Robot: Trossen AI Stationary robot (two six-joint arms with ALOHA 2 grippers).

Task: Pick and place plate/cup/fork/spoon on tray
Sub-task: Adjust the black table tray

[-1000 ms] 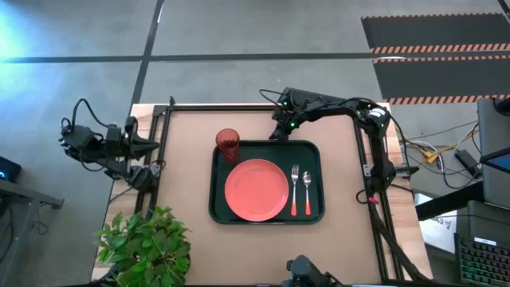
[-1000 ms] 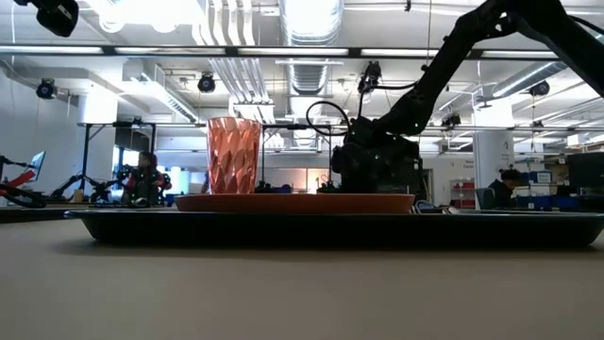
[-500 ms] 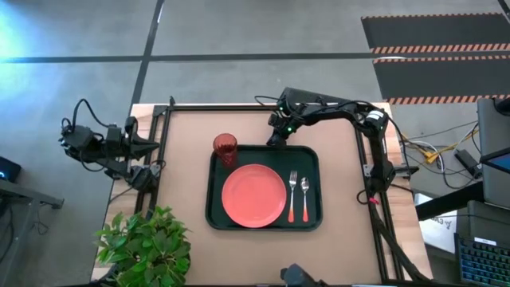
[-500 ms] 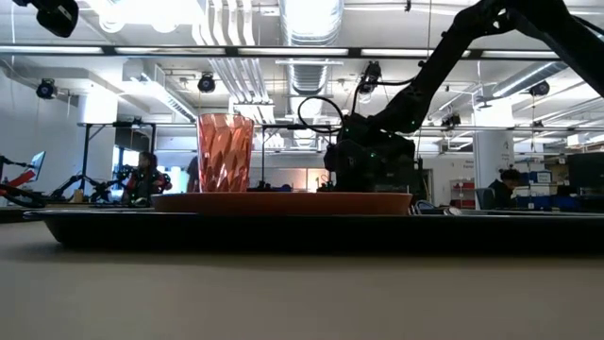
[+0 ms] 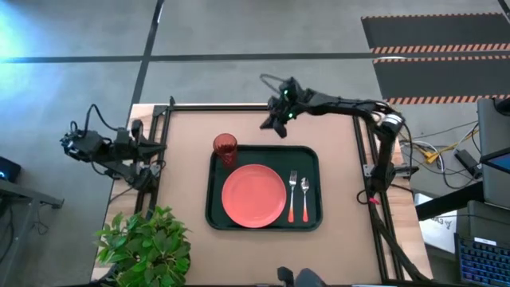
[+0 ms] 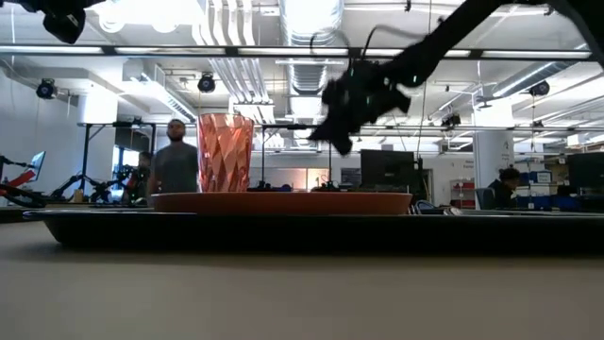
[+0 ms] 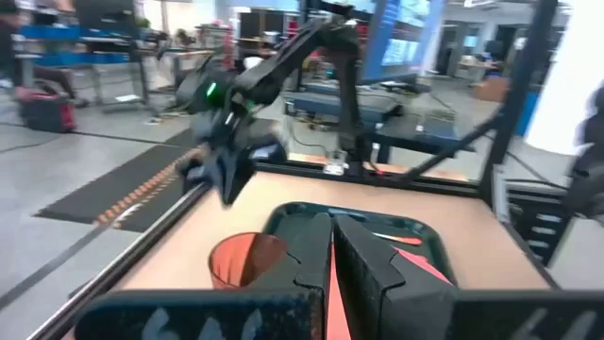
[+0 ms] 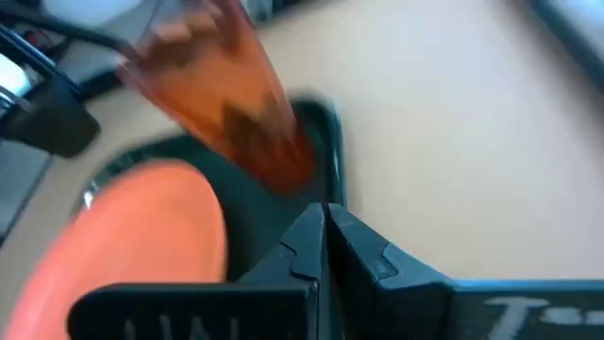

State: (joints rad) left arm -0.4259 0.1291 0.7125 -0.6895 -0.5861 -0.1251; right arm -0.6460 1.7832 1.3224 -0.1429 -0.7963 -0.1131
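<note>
We see the right gripper raised above the far edge of the worktop, just beyond the tray. Its fingers are pressed together with nothing between them and touch nothing. From the table-level camera it hangs in the air, above and beyond the dishes.

The left gripper waits at the left edge of the worktop, off the tray, its fingers likewise clenched and empty.

On the tray we find all four items. The cup stands upright in the far left corner, near the right gripper but apart from it. The plate lies flat in the middle-left part of the tray. Just to its right lie the fork and then the spoon, side by side, silver heads toward the far rim and orange handles toward the near rim.

A potted plant sits at the near left corner of the worktop. A person stands in the room beyond.
</note>
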